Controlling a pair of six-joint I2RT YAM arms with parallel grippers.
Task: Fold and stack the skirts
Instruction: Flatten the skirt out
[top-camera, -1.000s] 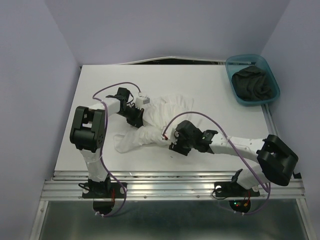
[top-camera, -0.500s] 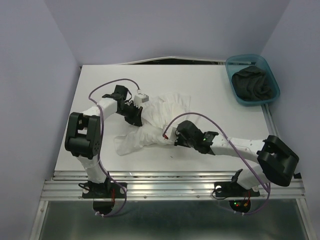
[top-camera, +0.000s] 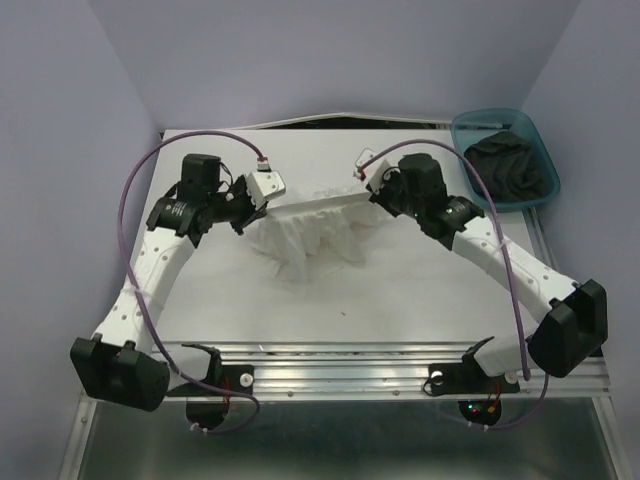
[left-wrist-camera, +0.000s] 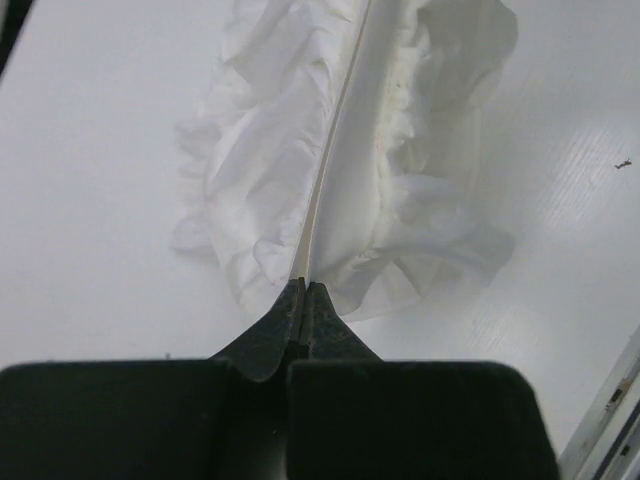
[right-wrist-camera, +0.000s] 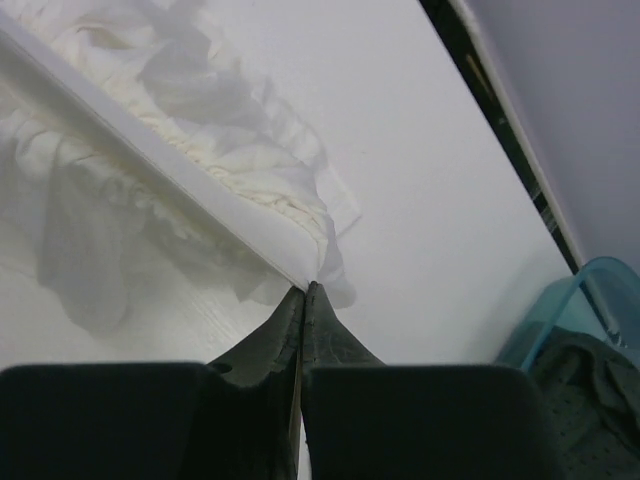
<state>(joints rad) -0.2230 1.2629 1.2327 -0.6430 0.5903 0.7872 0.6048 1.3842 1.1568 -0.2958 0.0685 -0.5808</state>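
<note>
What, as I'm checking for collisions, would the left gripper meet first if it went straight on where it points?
The white skirt the left gripper grips, taut straight ahead; beyond, probably the right gripper at the far end.

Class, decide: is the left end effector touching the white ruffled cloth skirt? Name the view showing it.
Touching. In the left wrist view, the left end effector is pinched shut on the taut edge of the white ruffled cloth skirt.

Right now my arms (top-camera: 500, 255) show white links (top-camera: 150, 262), chunky black joints (top-camera: 118, 366) and looping purple cables (top-camera: 128, 200), while my left tool (left-wrist-camera: 304, 287) and right tool (right-wrist-camera: 304, 288) end in black tapered fingers (left-wrist-camera: 270, 335).
</note>
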